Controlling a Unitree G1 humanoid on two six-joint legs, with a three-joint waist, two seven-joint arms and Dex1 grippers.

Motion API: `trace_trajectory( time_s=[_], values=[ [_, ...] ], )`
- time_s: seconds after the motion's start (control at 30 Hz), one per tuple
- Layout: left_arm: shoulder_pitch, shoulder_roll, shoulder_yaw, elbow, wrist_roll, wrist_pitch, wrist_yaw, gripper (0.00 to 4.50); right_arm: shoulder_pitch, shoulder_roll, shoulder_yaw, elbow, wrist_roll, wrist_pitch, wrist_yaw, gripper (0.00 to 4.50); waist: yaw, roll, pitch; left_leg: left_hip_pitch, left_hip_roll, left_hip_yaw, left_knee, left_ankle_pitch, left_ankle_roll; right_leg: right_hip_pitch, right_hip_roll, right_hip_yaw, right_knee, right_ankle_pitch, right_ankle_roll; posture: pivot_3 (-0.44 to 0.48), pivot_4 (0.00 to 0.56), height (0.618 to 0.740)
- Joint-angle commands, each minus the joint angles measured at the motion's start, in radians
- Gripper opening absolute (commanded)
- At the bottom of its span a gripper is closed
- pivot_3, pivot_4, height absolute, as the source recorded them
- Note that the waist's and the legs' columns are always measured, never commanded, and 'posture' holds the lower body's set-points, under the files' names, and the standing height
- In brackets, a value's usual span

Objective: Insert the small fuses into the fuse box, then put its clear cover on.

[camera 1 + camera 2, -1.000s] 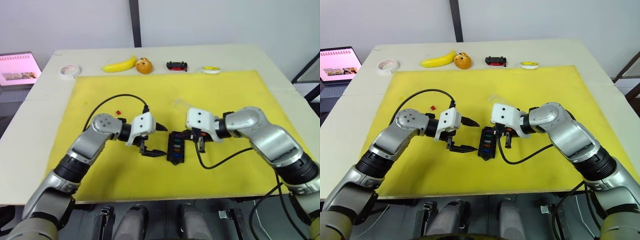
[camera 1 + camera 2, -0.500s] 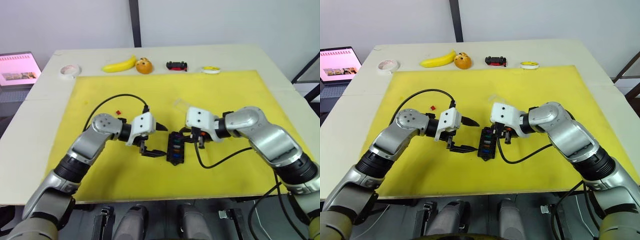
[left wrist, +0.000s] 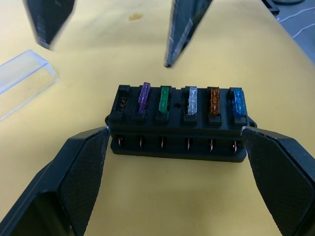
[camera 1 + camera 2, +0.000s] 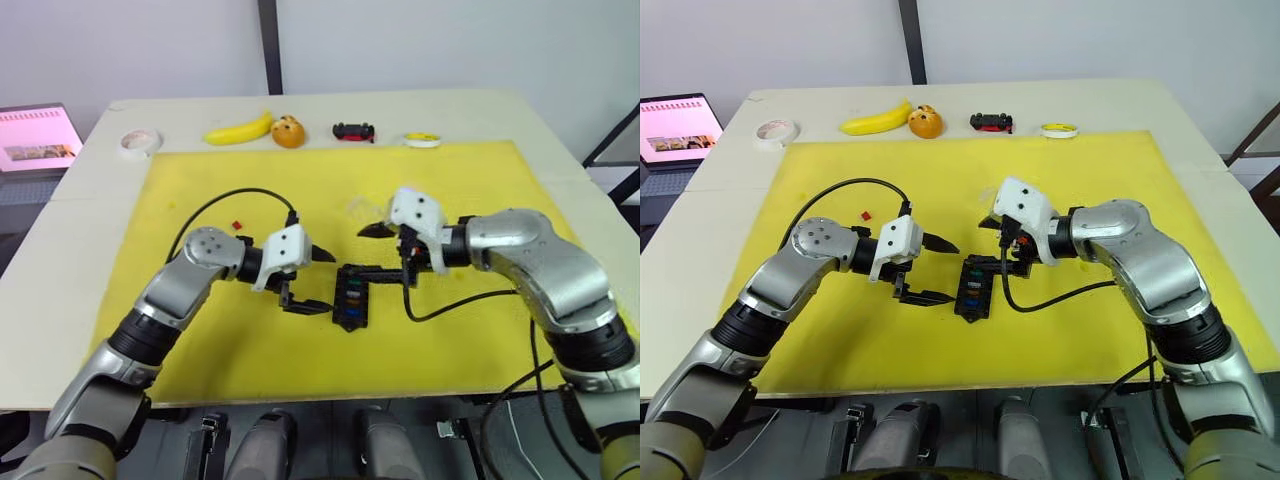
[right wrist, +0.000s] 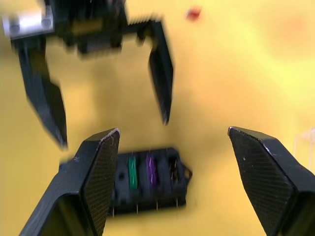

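Flanking fuse box (image 4: 352,297), grippers agape

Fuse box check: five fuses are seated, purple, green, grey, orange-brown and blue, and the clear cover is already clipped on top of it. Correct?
Not quite. The five small fuses are seated in the fuse box as you list, but the clear cover is not on it: it lies apart on the yellow mat, and the slots are uncovered. The left wrist view shows this.
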State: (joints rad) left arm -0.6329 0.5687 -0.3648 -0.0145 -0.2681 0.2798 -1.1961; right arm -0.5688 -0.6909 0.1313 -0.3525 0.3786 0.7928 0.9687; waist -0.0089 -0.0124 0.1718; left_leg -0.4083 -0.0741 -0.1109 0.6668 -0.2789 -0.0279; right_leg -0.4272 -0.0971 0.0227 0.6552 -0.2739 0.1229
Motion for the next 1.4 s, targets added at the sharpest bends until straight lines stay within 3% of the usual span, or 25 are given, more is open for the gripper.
trace_trajectory(
  time_s=[0.03,0.17,1.07,1.4],
  values=[
    [-0.007,-0.007,0.03,-0.013,0.0,-0.013,-0.004,4.5,0.058,0.03,-0.045,0.012,0.022,-0.09,-0.01,1.97,-0.002,0.0,0.0,0.0,0.0,0.0,0.0,0.0,0.0,0.0,0.0,0.0,0.0,0.0,0.0,0.0,0.15,0.74],
    [-0.011,-0.013,0.03,-0.007,0.003,-0.015,-0.003,4.5,0.106,0.08,-0.043,0.037,0.02,-0.132,-0.043,0.01,-0.006,0.0,0.0,0.001,0.0,0.001,0.0,0.0,0.0,-0.001,0.0,0.001,0.002,0.0,0.0,0.0,0.15,0.74],
    [-0.027,-0.021,0.033,0.018,0.022,-0.031,-0.009,4.5,0.142,0.038,0.085,0.075,-0.088,-0.09,-0.101,0.01,-0.003,0.0,-0.001,0.001,0.0,0.0,0.001,0.0,-0.001,0.0,0.0,0.001,0.003,0.0,0.0,0.0,0.15,0.74],
    [-0.012,-0.014,0.035,-0.003,0.02,-0.03,-0.008,4.5,0.134,0.046,0.069,0.043,-0.045,-0.052,-0.11,0.01,-0.002,0.0,-0.001,0.002,0.0,0.0,0.001,0.0,0.0,0.001,0.0,0.001,0.003,0.0,0.0,0.0,0.15,0.74]
  ],
)
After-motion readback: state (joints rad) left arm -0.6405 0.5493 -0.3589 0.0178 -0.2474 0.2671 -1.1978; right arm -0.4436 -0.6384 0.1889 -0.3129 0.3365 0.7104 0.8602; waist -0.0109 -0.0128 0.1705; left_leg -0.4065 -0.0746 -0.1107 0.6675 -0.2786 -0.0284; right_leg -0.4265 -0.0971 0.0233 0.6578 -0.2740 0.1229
